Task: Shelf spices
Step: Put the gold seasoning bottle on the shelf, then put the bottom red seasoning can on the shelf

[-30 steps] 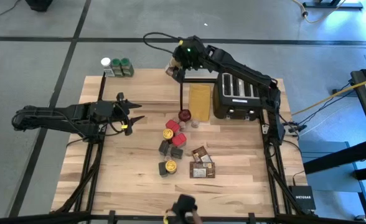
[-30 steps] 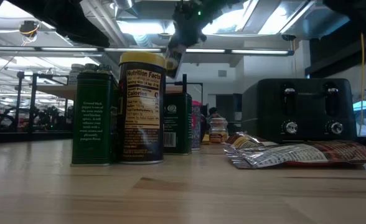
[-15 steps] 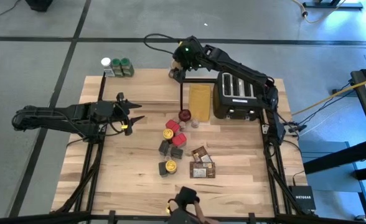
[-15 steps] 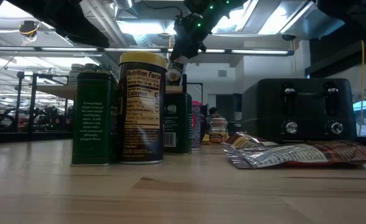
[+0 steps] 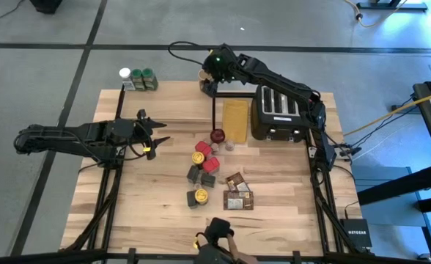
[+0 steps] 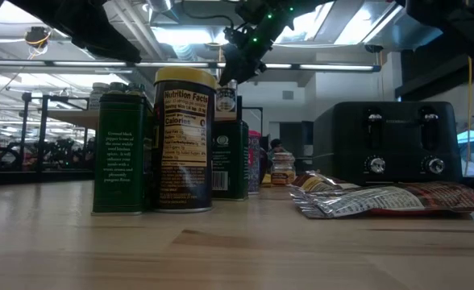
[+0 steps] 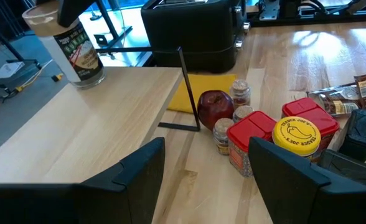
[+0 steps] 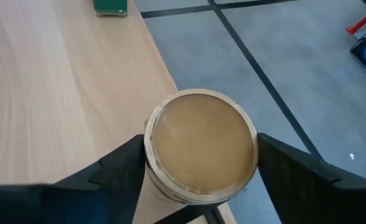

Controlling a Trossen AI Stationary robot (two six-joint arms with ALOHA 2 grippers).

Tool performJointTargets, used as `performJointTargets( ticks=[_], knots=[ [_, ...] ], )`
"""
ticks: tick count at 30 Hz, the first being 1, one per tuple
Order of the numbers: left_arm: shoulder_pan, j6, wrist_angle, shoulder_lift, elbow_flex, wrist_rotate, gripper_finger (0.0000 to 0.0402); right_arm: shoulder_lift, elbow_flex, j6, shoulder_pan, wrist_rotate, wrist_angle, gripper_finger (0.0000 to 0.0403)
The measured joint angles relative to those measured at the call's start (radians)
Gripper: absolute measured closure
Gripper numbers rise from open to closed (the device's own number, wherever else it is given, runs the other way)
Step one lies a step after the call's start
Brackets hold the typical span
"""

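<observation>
On the far left, the left arm is held high over the table's left side. The left gripper point(image 5: 155, 136) hangs there with its fingers apart, and it holds nothing.

Next comes the shelf point(image 5: 171, 110), a pale wood plank on thin black legs at the back of the table. At its back left corner stand three jars point(image 5: 137, 78) — one with a white lid and two with green lids.

At the shelf's back right corner is the right gripper point(image 5: 207, 75). Its fingers sit on both sides of a jar with a tan lid point(image 8: 200, 145). The jar stands upright with its bottom on the plank, near the edge. The fingers are very close to the jar, but I cannot tell if they squeeze it or have let go.

In front of the shelf, in the middle of the table, is a bunch of spices point(image 5: 203, 165) — red lids, yellow lids and dark tins. Flat brown packets point(image 5: 237, 193) lie just to their right. A dark red round thing point(image 5: 217, 136) sits by the shelf's front leg, beside a yellow board point(image 5: 236, 119). To the right of that stands a black toaster point(image 5: 278, 111).
</observation>
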Motion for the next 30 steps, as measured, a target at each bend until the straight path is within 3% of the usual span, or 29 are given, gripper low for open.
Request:
performJointTargets(
  ticks=[24, 30],
  knots=[
    [0.000, -0.019, -0.006, 0.000, 0.000, 0.000, 0.0176, 0.000, 0.002, -0.025, 0.001, -0.024, 0.020, 0.0064],
    [0.000, -0.019, -0.007, 0.000, 0.000, 0.000, 0.0176, -0.004, 0.173, -0.052, 0.018, -0.024, -0.126, 0.0059]
  ],
)
